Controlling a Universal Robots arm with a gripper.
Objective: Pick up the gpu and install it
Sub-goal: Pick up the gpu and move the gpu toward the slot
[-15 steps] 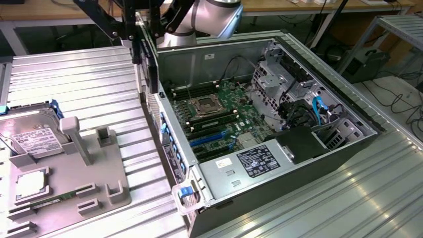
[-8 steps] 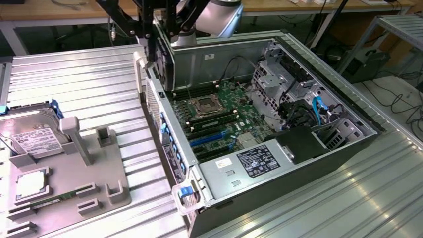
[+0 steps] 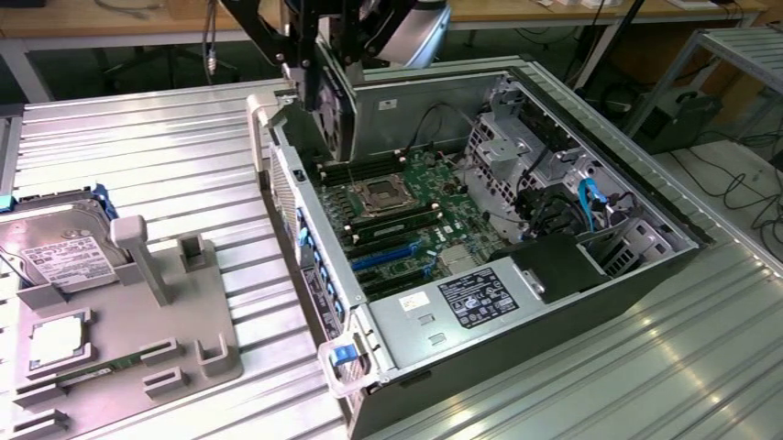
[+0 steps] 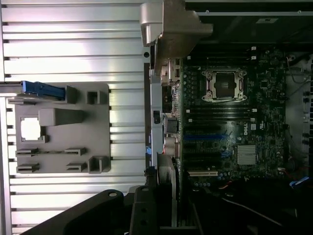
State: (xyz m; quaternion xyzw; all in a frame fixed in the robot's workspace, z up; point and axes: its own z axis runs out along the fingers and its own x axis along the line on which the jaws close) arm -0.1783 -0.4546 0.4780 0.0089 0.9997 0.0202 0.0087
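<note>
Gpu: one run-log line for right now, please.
gripper: shut on gpu | gpu: held on edge above open computer case | motherboard: gpu not seated | hard drive: on gray fixture

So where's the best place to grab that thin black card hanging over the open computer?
Pinch the thin flat black circuit card by its top edge, coming straight down from above. It hangs upright over the open grey computer case, so its two broad faces are flat to squeeze, and its bottom edge is free. The gripper looks clamped there now.
</note>
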